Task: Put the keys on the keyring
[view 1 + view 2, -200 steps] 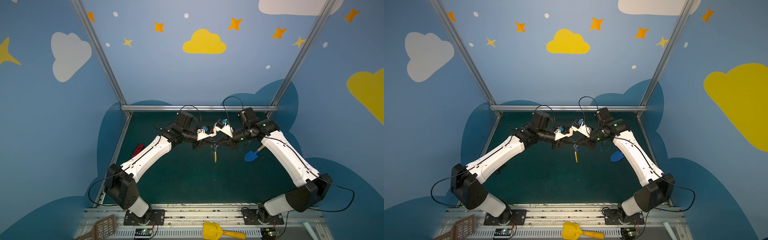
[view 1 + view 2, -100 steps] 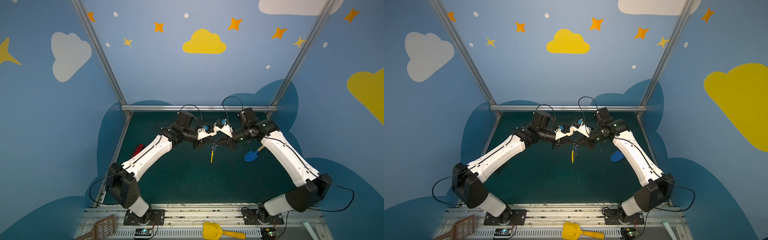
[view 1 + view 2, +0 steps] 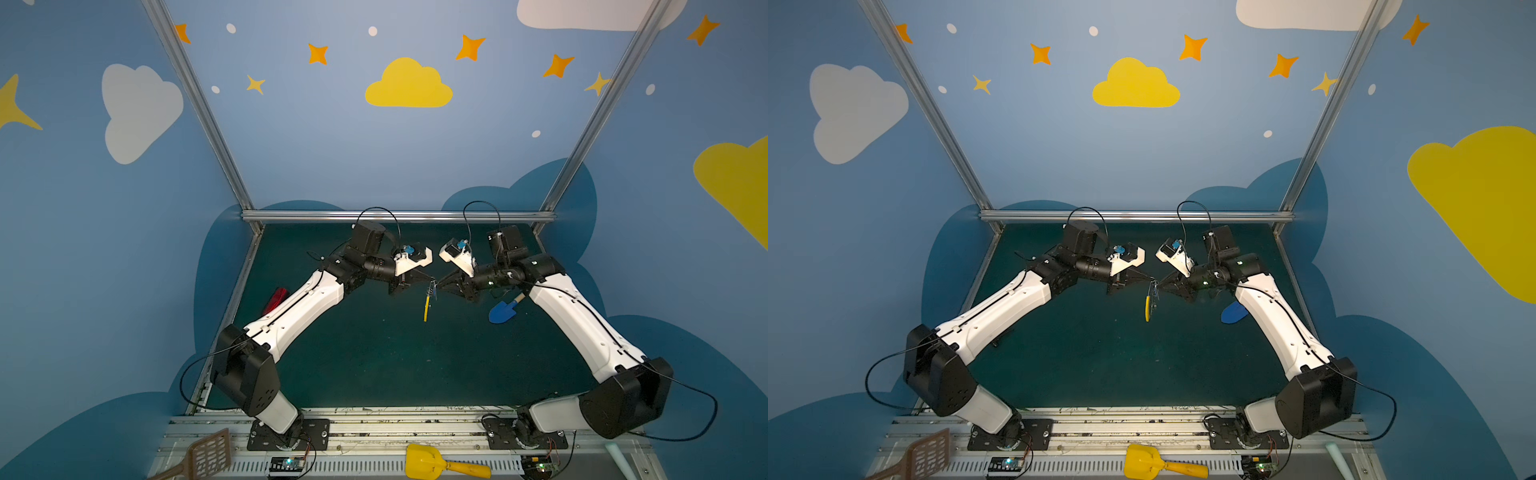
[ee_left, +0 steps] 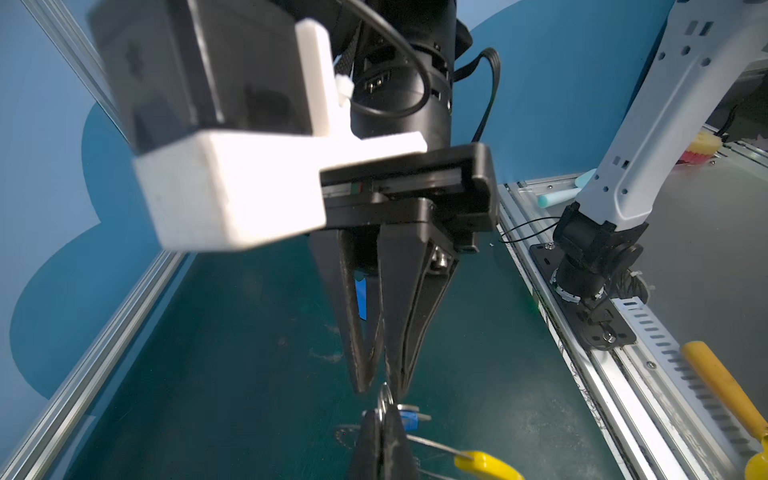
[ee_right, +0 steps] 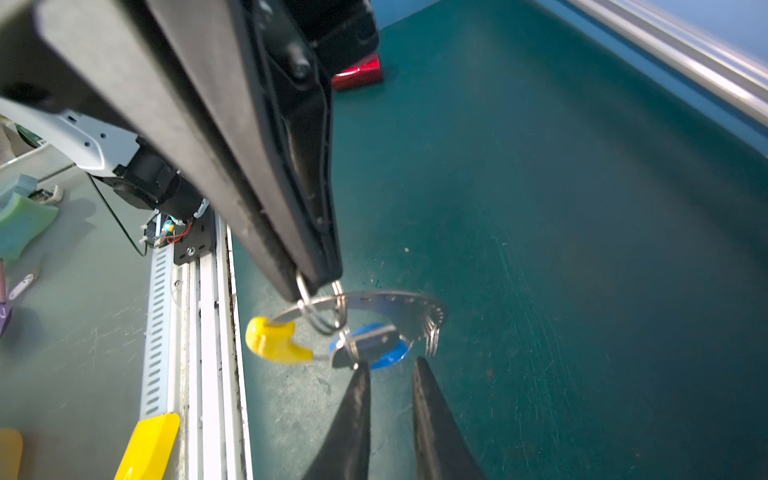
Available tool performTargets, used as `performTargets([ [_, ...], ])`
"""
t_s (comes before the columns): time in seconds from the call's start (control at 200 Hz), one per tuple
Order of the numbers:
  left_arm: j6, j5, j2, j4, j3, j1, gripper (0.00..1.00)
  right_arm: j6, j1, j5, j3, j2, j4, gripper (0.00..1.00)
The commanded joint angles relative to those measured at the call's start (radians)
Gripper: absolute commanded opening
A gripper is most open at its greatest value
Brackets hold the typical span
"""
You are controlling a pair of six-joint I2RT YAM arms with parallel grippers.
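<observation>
Silver keys (image 5: 365, 345) with blue tag (image 5: 388, 355) are held in mid-air over the mat (image 5: 540, 249), midway between the two arms. The wire ring (image 5: 322, 309) of the keys appears threaded round the grey band of the keyring (image 5: 399, 305), which is hung from it off the mat. In both top views the keyring (image 3: 426, 303) is seen edge-on, with its yellow sleeve (image 5: 272, 340) toward the lower end.

Left gripper (image 5: 318, 280) is clamped tight on the top of the ring, and nothing else is pinched. Right gripper (image 5: 391, 363) is parted a little, with nothing caught between its fingers. One fingertip (image 5: 360, 374) is set right at the key's edge; contact cannot be told. The tips of both grippers are nearly met above the mat's middle.

Blue shovel (image 3: 503, 311) is laid on the mat under the right arm, well apart from the keys. Red item (image 3: 276, 300) is laid by the mat's left edge, partly hidden behind the left arm. Yellow scoop (image 3: 424, 465) and brown spatula (image 3: 208, 453) are left on the front rail, off the mat
</observation>
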Motion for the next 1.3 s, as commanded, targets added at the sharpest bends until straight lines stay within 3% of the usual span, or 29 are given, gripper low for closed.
performTargets([
  [0.0,-0.055,0.038,-0.027,0.091,-0.021,0.007,0.04,0.03,-0.009,-0.082,-0.014,-0.048,0.079,0.21],
  [0.31,-0.195,0.087,-0.036,0.324,-0.105,0.017,0.04,0.062,-0.02,-0.124,-0.083,-0.112,0.233,0.32],
  [0.586,-0.225,0.118,-0.037,0.386,-0.125,0.016,0.04,0.052,-0.02,-0.128,-0.063,-0.083,0.23,0.29],
  [0.716,-0.225,0.12,-0.035,0.381,-0.123,0.016,0.04,0.045,-0.02,-0.145,-0.064,-0.086,0.241,0.21],
  [0.921,-0.21,0.118,-0.027,0.363,-0.115,0.016,0.04,0.023,-0.022,-0.161,-0.063,-0.089,0.224,0.0],
  [1.041,-0.186,0.113,-0.017,0.321,-0.092,0.016,0.04,-0.001,-0.022,-0.158,-0.048,-0.081,0.184,0.0],
  [1.157,-0.103,0.084,-0.004,0.194,-0.044,0.015,0.28,-0.035,-0.022,-0.131,-0.009,-0.063,0.102,0.0],
  [1.297,0.026,0.028,0.023,-0.002,0.036,0.015,0.28,-0.09,-0.019,-0.081,0.077,-0.015,-0.059,0.0],
])
